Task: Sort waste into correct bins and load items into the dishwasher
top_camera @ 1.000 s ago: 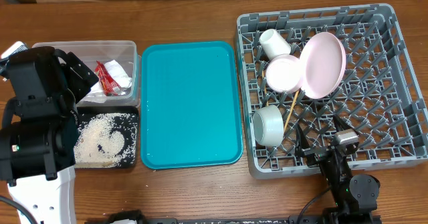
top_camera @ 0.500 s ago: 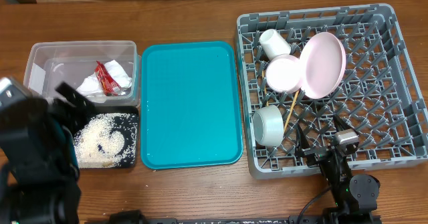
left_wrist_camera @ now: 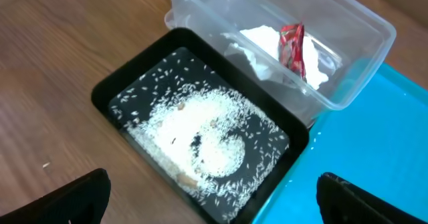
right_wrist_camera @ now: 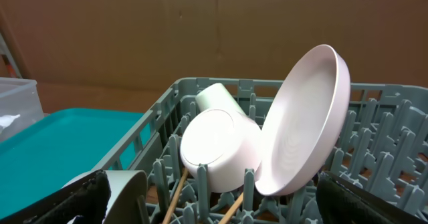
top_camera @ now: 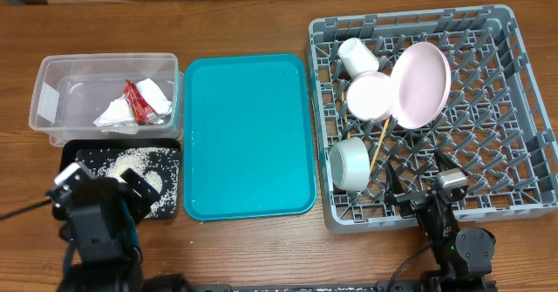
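Sorting station, seen from overhead. I hold the left gripper (top_camera: 103, 186) over the black tray (top_camera: 70, 152) of rice (top_camera: 131, 161) near the counter's front-left corner, fingers spread wide apart. Behind it, toward the back-left corner, the clear tub (top_camera: 52, 91) contains the red wrapper (top_camera: 137, 101) and napkin (top_camera: 118, 112). The teal tray (top_camera: 247, 135) lies mid-counter. Along the right edge, the dish rack (top_camera: 514, 152) carries the plate (top_camera: 421, 84) on edge, pink dish (top_camera: 369, 96), cup (top_camera: 357, 57), bowl (top_camera: 350, 164) and chopsticks (top_camera: 380, 144). My right gripper (top_camera: 418, 177) sits at the rack's front edge, fingers apart.
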`<state>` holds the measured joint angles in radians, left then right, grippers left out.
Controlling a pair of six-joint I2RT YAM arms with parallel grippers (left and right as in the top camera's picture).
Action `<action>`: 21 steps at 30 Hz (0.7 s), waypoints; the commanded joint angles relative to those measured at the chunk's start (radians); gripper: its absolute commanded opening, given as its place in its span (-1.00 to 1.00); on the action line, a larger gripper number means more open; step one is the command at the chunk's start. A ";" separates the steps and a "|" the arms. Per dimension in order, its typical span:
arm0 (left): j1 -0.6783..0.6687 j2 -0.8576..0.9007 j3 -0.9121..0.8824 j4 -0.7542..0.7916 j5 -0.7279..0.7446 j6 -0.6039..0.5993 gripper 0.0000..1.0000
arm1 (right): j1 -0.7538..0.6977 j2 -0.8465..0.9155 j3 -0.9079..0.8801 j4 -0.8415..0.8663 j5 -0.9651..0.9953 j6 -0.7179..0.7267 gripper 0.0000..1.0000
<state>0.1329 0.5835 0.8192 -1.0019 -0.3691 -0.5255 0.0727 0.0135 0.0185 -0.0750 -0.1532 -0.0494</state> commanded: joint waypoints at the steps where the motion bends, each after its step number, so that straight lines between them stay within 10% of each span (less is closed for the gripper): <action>1: 0.002 -0.057 -0.107 0.093 0.039 -0.014 0.99 | -0.003 -0.011 -0.011 0.006 -0.005 -0.004 1.00; 21: 0.001 -0.402 -0.727 0.967 0.279 -0.014 0.99 | -0.003 -0.011 -0.011 0.006 -0.005 -0.004 1.00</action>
<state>0.1329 0.2188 0.1356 -0.0654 -0.1104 -0.5259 0.0727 0.0135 0.0185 -0.0753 -0.1535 -0.0525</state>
